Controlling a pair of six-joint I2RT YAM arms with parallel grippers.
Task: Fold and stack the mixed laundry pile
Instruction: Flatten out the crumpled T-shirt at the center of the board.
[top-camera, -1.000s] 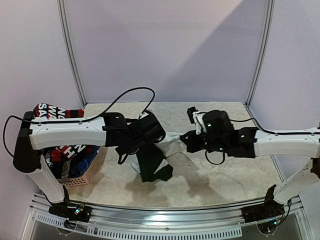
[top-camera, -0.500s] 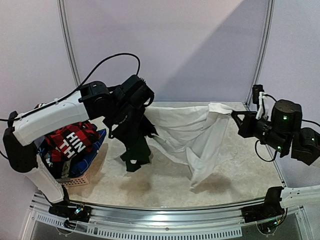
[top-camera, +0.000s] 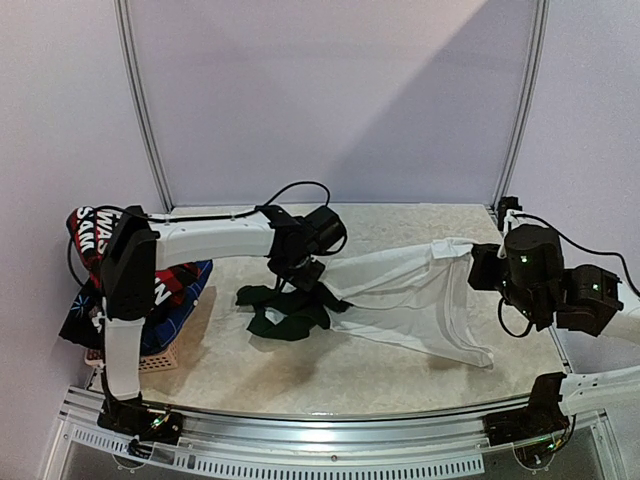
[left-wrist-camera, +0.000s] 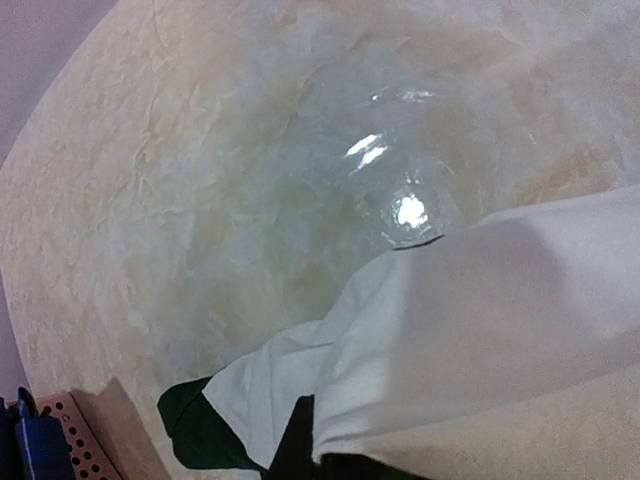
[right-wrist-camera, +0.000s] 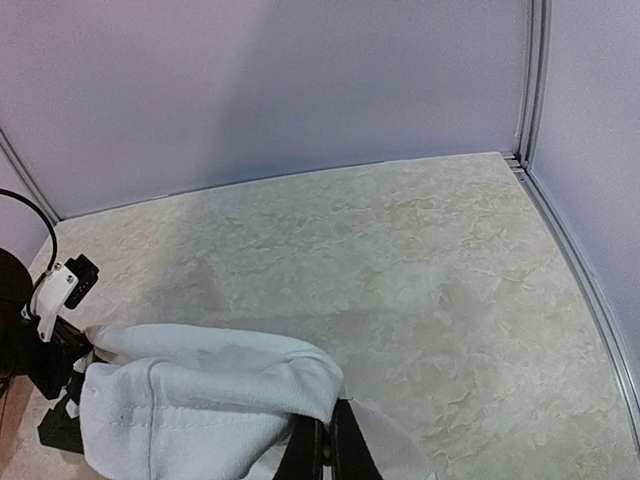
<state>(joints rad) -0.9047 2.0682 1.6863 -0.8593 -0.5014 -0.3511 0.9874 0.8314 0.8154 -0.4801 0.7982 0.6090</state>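
Observation:
A white T-shirt (top-camera: 410, 295) with a dark green part (top-camera: 285, 312) hangs stretched low over the table between my two grippers. My left gripper (top-camera: 308, 272) is shut on its left end, where white cloth (left-wrist-camera: 480, 320) and green cloth (left-wrist-camera: 200, 432) show in the lower part of the left wrist view around the gripper (left-wrist-camera: 320, 465). My right gripper (top-camera: 480, 265) is shut on the right end; its closed jaws (right-wrist-camera: 328, 450) pinch the bunched white hem (right-wrist-camera: 200, 400). The green part rests on the table. The rest of the mixed laundry pile (top-camera: 95, 225), red-black plaid with white lettering over blue pieces, sits at the left.
The pile fills a small pinkish woven basket (top-camera: 160, 358) at the table's left edge, whose corner (left-wrist-camera: 75, 440) shows in the left wrist view. Metal frame posts (top-camera: 140, 110) and pale walls enclose the beige table (top-camera: 400, 380). The left arm's upper link stands in front of the basket.
The grippers have moved apart from the middle, spreading the bunched T-shirt wide. It then came down toward the table, and the green part now lies on the surface.

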